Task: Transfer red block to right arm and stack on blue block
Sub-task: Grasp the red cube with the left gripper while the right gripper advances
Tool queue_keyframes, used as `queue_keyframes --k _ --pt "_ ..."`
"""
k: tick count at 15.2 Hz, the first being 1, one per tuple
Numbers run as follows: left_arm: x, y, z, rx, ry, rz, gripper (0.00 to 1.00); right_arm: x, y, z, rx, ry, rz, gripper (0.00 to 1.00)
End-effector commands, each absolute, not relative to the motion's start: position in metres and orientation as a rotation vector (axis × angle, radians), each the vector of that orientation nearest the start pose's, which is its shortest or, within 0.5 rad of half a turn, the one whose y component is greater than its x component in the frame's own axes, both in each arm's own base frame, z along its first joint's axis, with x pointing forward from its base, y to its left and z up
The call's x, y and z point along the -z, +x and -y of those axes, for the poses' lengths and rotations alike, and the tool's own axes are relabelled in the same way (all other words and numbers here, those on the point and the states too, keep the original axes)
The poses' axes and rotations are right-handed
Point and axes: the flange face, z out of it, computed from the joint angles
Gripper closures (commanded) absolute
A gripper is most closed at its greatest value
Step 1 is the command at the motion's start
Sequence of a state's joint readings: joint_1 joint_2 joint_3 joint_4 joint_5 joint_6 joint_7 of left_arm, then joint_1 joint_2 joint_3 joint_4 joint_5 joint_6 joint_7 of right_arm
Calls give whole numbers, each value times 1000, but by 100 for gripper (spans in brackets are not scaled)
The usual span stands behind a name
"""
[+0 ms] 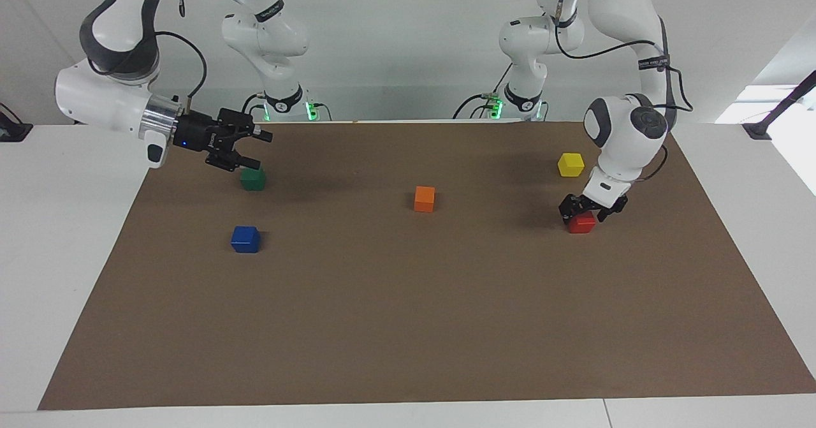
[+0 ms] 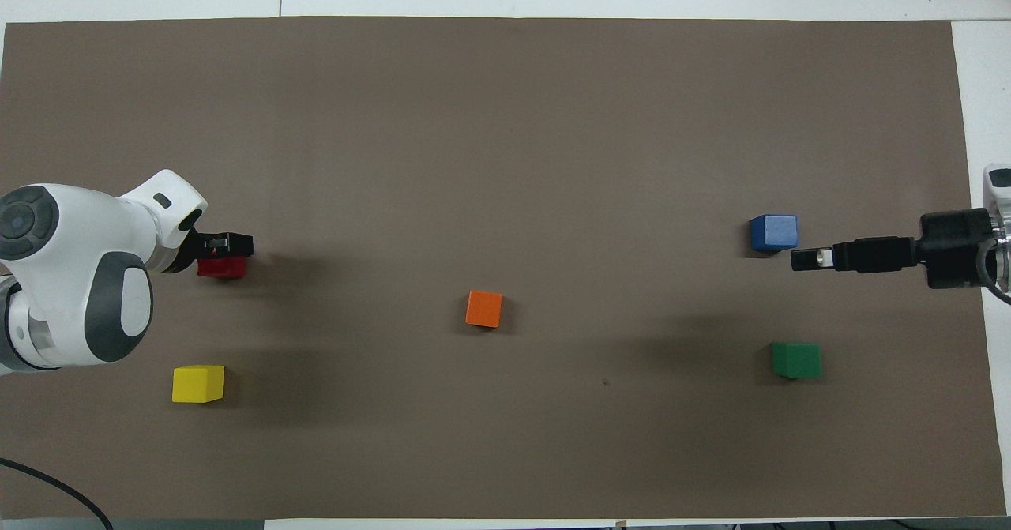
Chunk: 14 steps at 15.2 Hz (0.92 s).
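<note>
The red block (image 1: 581,225) lies on the brown mat (image 1: 408,326) toward the left arm's end. My left gripper (image 1: 590,210) is down right on top of it and covers its upper edge. From overhead the left gripper (image 2: 229,244) hides part of the red block (image 2: 219,268). The blue block (image 1: 245,239) (image 2: 773,232) lies toward the right arm's end. My right gripper (image 1: 261,148), with its blue light, is open and empty. It hangs in the air over the mat between the blue block and a green block (image 1: 253,180), as the overhead view shows (image 2: 802,259).
An orange block (image 1: 424,199) (image 2: 484,309) lies mid-mat. A yellow block (image 1: 570,164) (image 2: 197,384) lies nearer to the robots than the red one. The green block (image 2: 796,360) lies nearer to the robots than the blue one.
</note>
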State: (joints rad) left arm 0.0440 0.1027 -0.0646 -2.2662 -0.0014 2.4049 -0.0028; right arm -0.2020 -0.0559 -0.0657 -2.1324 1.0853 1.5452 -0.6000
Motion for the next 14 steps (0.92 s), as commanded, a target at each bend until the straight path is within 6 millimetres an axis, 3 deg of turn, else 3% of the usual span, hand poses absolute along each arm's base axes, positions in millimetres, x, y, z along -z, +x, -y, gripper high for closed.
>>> queue_keyframes --k 1,2,3,5,6,7,9,12,14 --pt "-311 529 8 95 -3152 -38 0 -431 505 25 42 -1800 45 0" --pt "-306 529 10 80 -3153 -41 0 -428 505 18 39 -1754 36 0" --pt "-305 529 9 75 -3153 -36 14 -424 504 11 31 -1678 17 0" --pt "-305 528 7 58 -3156 -6 86 -394 503 -10 -29 -1462 12 0" --pt "-306 528 8 44 -3157 20 100 -376 504 -18 -37 -1376 37 0" --pt "-311 532 13 24 -3159 65 100 -368 503 -26 -56 -1302 50 0" --pt "-341 547 30 -58 -3148 240 100 -371 504 -53 -90 -1140 79 0" --pt "-410 563 66 -189 -3119 327 100 -380 500 -85 -93 -999 55 0" --pt "-460 561 86 -262 -3131 454 100 -378 497 -122 -96 -866 39 0"
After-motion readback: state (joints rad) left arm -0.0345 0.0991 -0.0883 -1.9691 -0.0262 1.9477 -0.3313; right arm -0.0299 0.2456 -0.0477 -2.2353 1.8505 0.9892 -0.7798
